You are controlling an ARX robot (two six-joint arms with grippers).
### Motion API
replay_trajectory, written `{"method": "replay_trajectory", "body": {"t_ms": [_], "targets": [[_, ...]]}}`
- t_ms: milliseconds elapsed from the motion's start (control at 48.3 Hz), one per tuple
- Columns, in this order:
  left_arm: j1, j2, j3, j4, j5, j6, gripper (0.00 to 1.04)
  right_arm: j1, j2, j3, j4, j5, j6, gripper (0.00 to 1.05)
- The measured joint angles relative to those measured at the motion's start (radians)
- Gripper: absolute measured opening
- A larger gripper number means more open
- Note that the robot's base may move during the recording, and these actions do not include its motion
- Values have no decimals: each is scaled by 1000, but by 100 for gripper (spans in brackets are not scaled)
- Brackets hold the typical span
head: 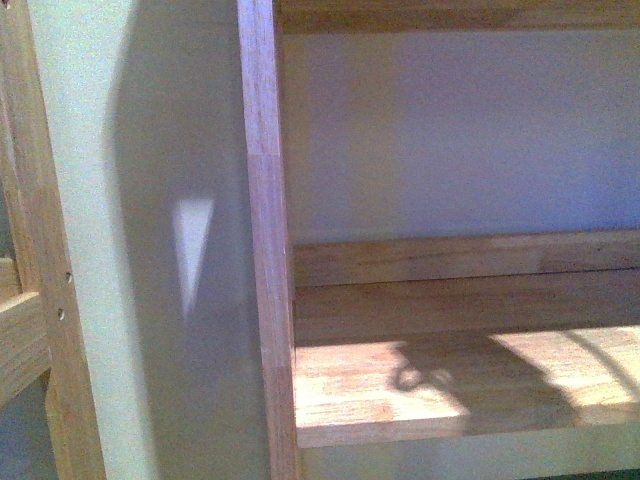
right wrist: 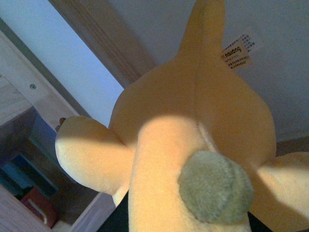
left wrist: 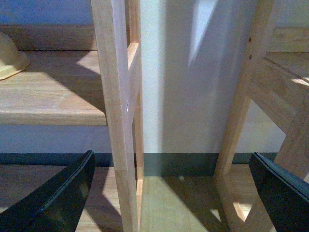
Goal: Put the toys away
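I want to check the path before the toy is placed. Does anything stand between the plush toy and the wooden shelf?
Nothing visible does. The shelf board in the front view lies bare, with only shadows on it. The plush toy fills the right wrist view, so the right gripper itself is mostly hidden.

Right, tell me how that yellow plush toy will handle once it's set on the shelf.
The plush toy looks soft and stuffed, so it will probably squash and sag rather than hold its shape. Its fuzzy fabric should resist sliding. With a rounded body and limp-looking limbs, it may slump or tip over on the wooden shelf rather than stand.
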Motion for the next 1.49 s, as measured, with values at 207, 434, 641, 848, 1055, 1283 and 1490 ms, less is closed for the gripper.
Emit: {"method": "replay_trajectory", "body": {"t_ms": [207, 434, 641, 848, 1055, 1283, 1490], "targets": [[0, 0, 0, 0, 0, 0, 99, 26, -81, -264, 137, -7, 72, 20], [0, 0, 0, 0, 0, 0, 99, 32, -109, -355, 193, 7, 111, 20], [0, 0, 0, 0, 0, 0, 99, 56, -118, -374, 212, 19, 122, 20], [0, 0, 0, 0, 0, 0, 99, 81, -122, -374, 205, 66, 61, 45], [0, 0, 0, 0, 0, 0, 99, 93, -142, -373, 171, 128, -46, 74], [0, 0, 0, 0, 0, 0, 99, 106, -159, -367, 150, 174, -141, 101], [0, 0, 0, 0, 0, 0, 99, 124, -193, -367, 116, 246, -257, 104]]}}
